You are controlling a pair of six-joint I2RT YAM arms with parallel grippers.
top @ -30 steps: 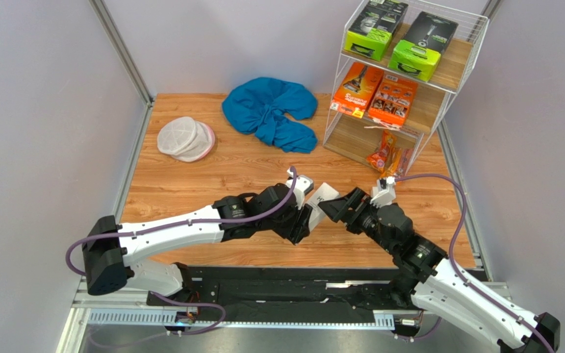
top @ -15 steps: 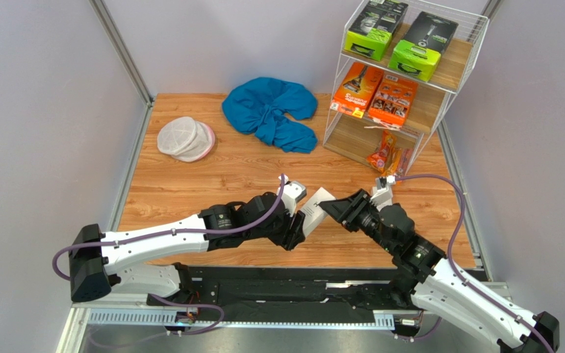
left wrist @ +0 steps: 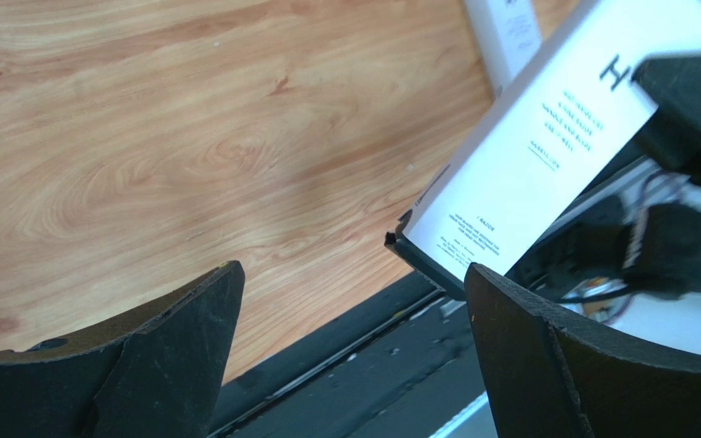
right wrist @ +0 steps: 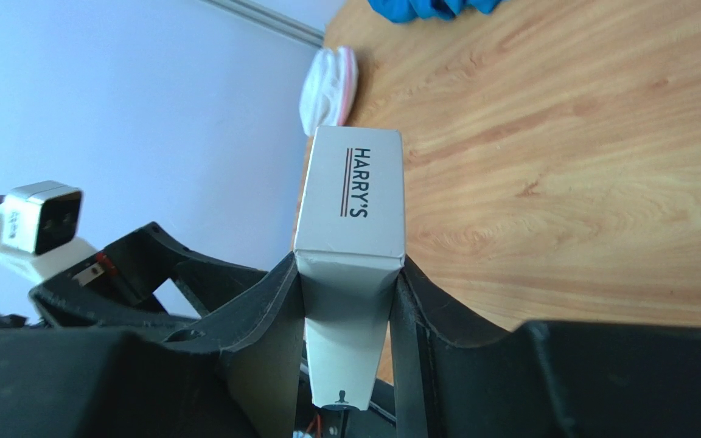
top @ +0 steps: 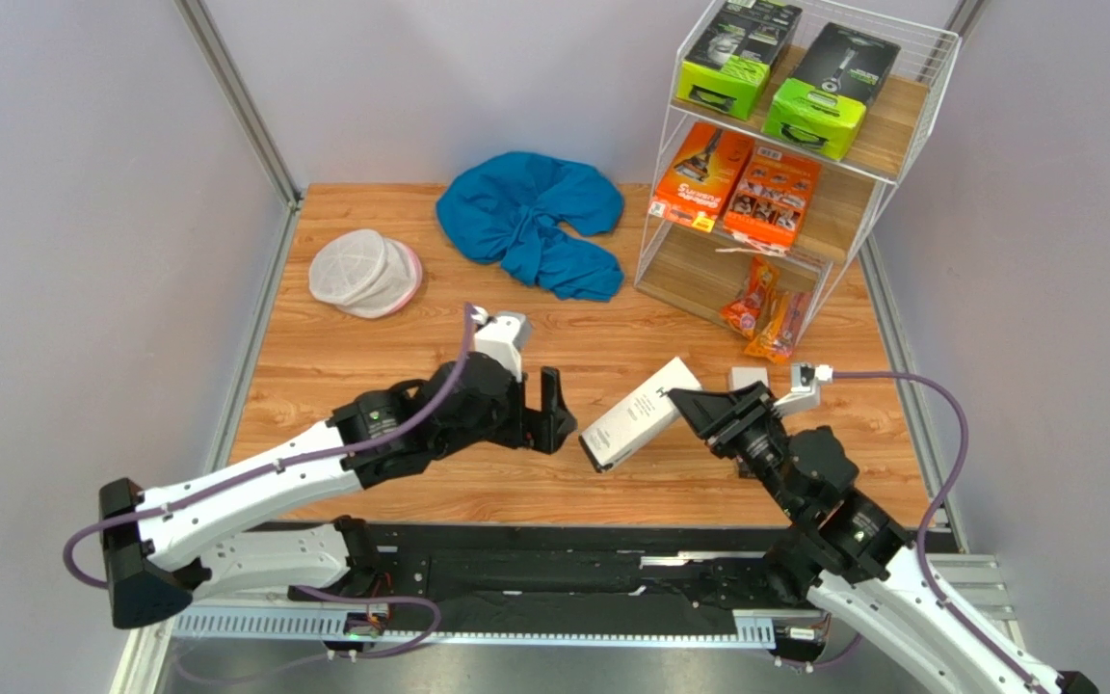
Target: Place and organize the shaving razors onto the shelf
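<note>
White cardboard now hangs from one arm only. The slim white box [top: 639, 417], which half a second ago sat between both arms, is clamped at its right end by the right fingers [top: 706, 412]. The left fingers [top: 549, 393] have let go, drawn back to the left, and stand wide apart with nothing between them. The handover looks finished, so the next step is probably the right arm's carry to the shelf [top: 897, 138] at the far right. There, green boxes [top: 816, 116], orange cartons [top: 771, 195] and bags [top: 767, 307] already sit on the three tiers. The box is well short of it, held over the near middle of the desk [top: 373, 347]. The overhead view gives this layout but hides the grip. The right wrist view shows it: both fingers press flat on the narrow sides of the box, its "HARRY'S" face pointing toward the camera. The left wrist view shows the clear gap between the open fingers and the box's near corner, and another white box [left wrist: 508, 32] lying on the desk beyond.
</note>
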